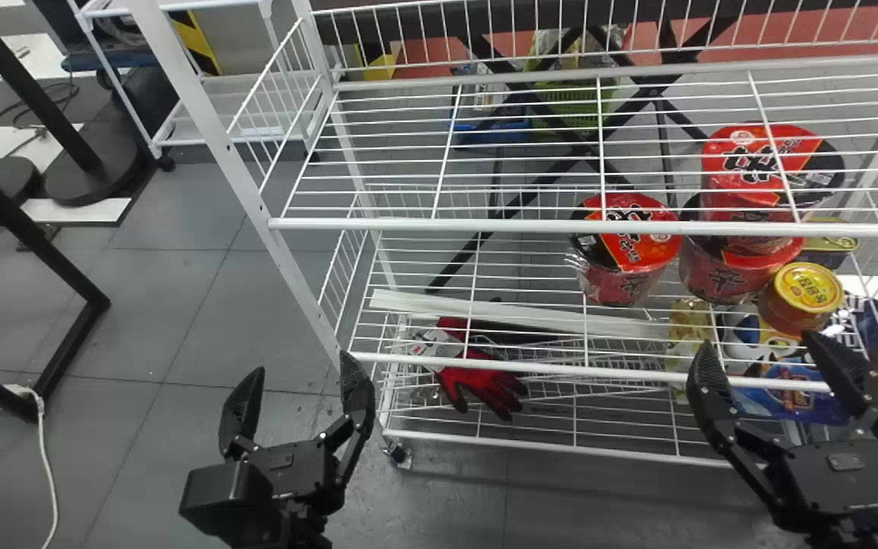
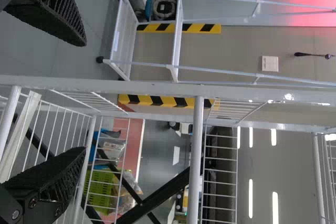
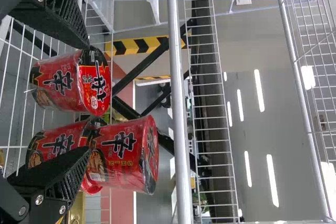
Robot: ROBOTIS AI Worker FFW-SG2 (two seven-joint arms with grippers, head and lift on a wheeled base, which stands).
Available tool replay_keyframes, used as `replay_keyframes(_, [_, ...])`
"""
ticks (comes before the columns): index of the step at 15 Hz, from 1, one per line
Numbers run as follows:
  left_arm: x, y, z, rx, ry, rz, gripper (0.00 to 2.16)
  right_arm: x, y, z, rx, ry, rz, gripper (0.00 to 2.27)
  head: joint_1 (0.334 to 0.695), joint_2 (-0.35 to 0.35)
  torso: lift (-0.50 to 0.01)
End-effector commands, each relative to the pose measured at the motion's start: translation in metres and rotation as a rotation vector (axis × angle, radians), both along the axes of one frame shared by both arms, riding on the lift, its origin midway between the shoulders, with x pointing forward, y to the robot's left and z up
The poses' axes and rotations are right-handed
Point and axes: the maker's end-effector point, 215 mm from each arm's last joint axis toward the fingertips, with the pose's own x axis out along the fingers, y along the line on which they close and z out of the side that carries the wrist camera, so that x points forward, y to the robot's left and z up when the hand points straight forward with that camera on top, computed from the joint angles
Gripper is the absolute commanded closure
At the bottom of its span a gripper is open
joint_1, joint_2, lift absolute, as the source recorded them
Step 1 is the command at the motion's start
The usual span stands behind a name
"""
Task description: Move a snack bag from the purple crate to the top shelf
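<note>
Beside white wire shelves [image 1: 485, 226], grey floor tiles [image 1: 172, 313].

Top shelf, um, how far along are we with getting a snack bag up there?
Nothing looks done yet: no snack bag lies on the top shelf. Nothing is in hand either, as the left gripper and right gripper are open and empty. Grasping a bag, lifting it and setting it there seem left.

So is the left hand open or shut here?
Open. In the head view, the two fingers of the left hand stand well apart, with floor visible between them.
</note>
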Motion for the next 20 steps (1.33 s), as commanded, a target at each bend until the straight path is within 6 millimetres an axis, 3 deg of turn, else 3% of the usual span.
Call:
replay_keyframes(1, [-0.001,0.0,-0.002,0.001,0.003,0.0,0.11,-0.001,-0.001,0.006,0.003,-0.026,-0.001,0.14,0.695,0.177,-0.456])
replay_keyframes(6, [0.0,0.0,-0.001,0.0,0.002,0.001,0.11,-0.004,0.006,0.004,0.009,-0.019,0.009,0.14,0.695,0.179,-0.456])
replay_keyframes(8, [0.0,0.001,-0.003,0.002,0.005,0.001,0.11,-0.007,0.003,0.017,0.016,-0.01,-0.011,0.14,0.695,0.183,-0.456])
replay_keyframes(10, [0.0,0.001,-0.002,0.006,0.004,0.002,0.11,-0.004,-0.001,-0.006,-0.016,0.178,-0.043,0.14,0.695,0.18,-0.456])
replay_keyframes(12, [0.001,0.001,-0.001,0.009,0.001,-0.002,0.11,-0.01,-0.01,-0.006,-0.057,0.314,-0.051,0.14,0.695,0.174,-0.456])
replay_keyframes(14, [0.003,-0.003,-0.001,0.007,0.0,-0.01,0.11,-0.04,-0.029,-0.027,-0.07,0.55,-0.049,0.14,0.695,0.164,-0.456])
replay_keyframes(16, [0.004,-0.001,-0.002,0.01,0.0,-0.002,0.11,-0.102,-0.052,-0.05,-0.096,0.849,-0.033,0.14,0.695,0.146,-0.456])
replay_keyframes(18, [0.007,-0.003,-0.004,0.009,0.0,-0.009,0.11,-0.159,-0.071,-0.05,-0.093,1.044,-0.016,0.14,0.695,0.126,-0.456])
replay_keyframes(20, [0.009,-0.005,-0.005,0.01,0.001,-0.015,0.11,-0.187,-0.088,-0.039,-0.092,1.123,-0.017,0.14,0.695,0.094,-0.456])
